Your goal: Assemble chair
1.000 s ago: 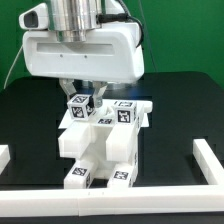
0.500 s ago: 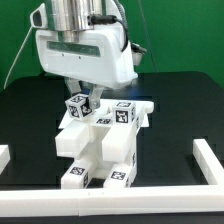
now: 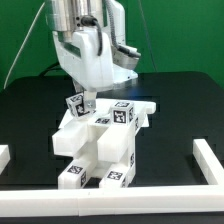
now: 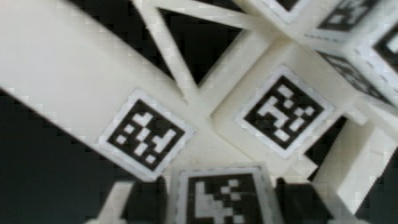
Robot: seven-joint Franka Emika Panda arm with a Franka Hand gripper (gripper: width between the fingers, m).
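Observation:
The partly built white chair (image 3: 103, 150) lies on the black table, a stack of slabs and legs with black-and-white tags. My gripper (image 3: 83, 98) hangs over its far left part and is shut on a small tagged white chair leg (image 3: 76, 106) that stands tilted on the chair's slab. In the wrist view the leg's tagged end (image 4: 221, 196) sits between my two dark fingers (image 4: 143, 198), and the gripper (image 4: 217, 205) closes on it from both sides. Other tagged faces of the chair (image 4: 285, 110) fill the view beyond it.
White border rails run along the exterior view's right (image 3: 206, 160), left (image 3: 5, 154) and front (image 3: 110, 202) of the black table. A green wall stands behind. A white cable hangs at the exterior view's left beside the arm.
My hand has turned about its vertical axis, from broad side facing the camera to narrow side, still over the same spot. The held leg has turned with it.

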